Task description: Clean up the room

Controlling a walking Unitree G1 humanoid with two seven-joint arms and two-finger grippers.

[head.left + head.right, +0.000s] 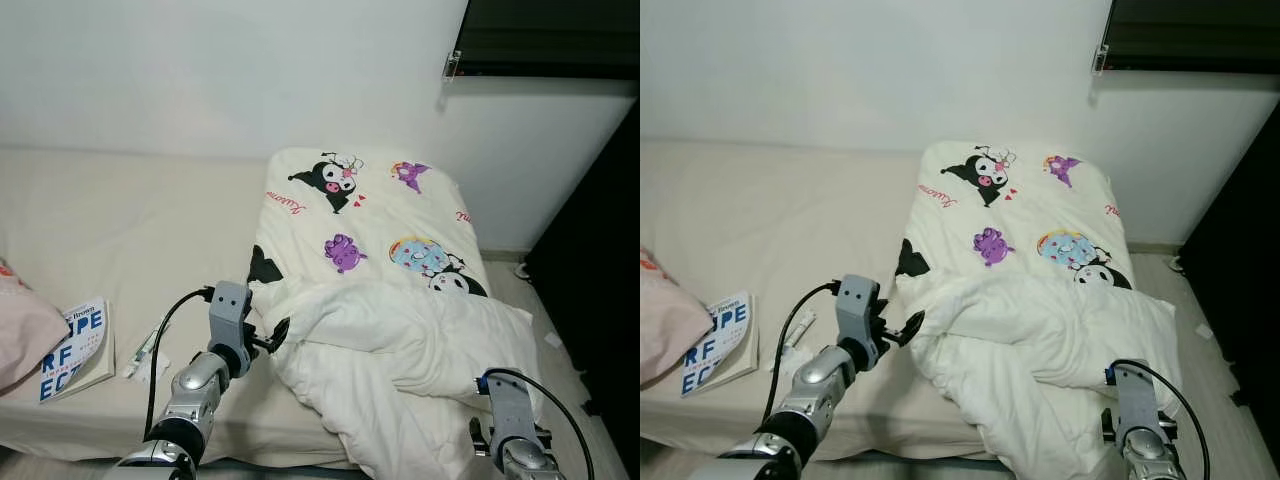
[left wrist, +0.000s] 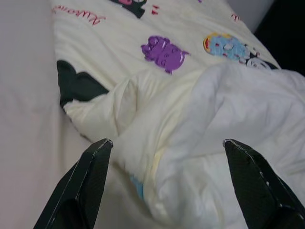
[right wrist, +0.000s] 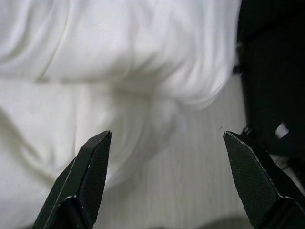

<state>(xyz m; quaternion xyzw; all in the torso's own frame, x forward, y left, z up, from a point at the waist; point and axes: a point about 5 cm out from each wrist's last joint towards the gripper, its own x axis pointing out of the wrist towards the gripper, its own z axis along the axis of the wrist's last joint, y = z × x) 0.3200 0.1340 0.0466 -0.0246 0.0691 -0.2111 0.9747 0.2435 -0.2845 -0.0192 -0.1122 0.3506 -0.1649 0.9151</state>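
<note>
A cream comforter (image 1: 380, 230) printed with cartoon characters lies crumpled on the right part of the bed (image 1: 130, 230). Its white underside is folded over near the front and spills off the bed's edge. My left gripper (image 2: 167, 141) is open, level with the comforter's left edge, its fingers (image 1: 280, 335) close to a fold of fabric, with nothing held. At the lower right, my right gripper (image 3: 167, 133) is open too, pointing at the hanging white part of the comforter (image 3: 95, 71) and the floor beside it.
A book (image 1: 78, 350) and a small white wrapper (image 1: 148, 355) lie on the bed's front left, next to a pink pillow (image 1: 20, 335). Dark furniture (image 1: 600, 280) stands to the right across a narrow strip of floor (image 1: 555, 330). A white wall runs behind the bed.
</note>
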